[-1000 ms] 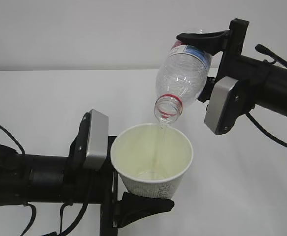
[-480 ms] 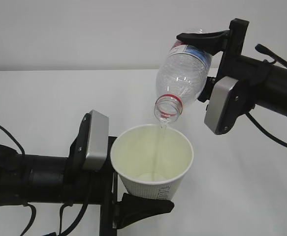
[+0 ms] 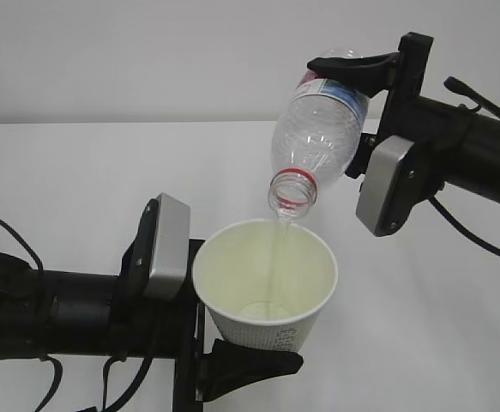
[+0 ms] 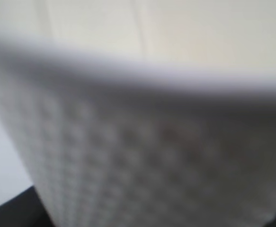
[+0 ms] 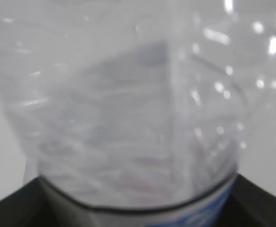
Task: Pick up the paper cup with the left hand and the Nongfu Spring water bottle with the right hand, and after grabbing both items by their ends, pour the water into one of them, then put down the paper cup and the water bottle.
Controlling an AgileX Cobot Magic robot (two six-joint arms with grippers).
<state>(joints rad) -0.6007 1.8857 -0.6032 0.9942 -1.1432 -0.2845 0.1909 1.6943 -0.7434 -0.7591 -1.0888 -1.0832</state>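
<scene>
**Bottle tipped over cup as the pour runs**

The right gripper [image 3: 352, 112] clamps the water bottle [image 3: 318, 129] near its base end, holding it tilted steeply with the open mouth down and to the left, so that gravity carries the water [image 3: 277, 257] out without any squeezing. A thin clear stream falls from the red-ringed neck into the paper cup [image 3: 267, 283], which sits directly below, close to the mouth but not touching it.

The left gripper [image 3: 224, 343] pinches the cup low on its body, near the bottom end, leaving the rim free and the cup upright so it can catch the stream. Its wrist camera shows only the cup's dimpled white wall, blurred and very near; the right wrist camera is filled by the bottle's clear ribbed side and the edge of its label.

Both objects hang in the air above the white table [image 3: 78, 172]. A shallow pool shows at the cup's bottom, and the bottle looks nearly drained, suggesting the pour is near its end, with setting both down yet to come.
</scene>
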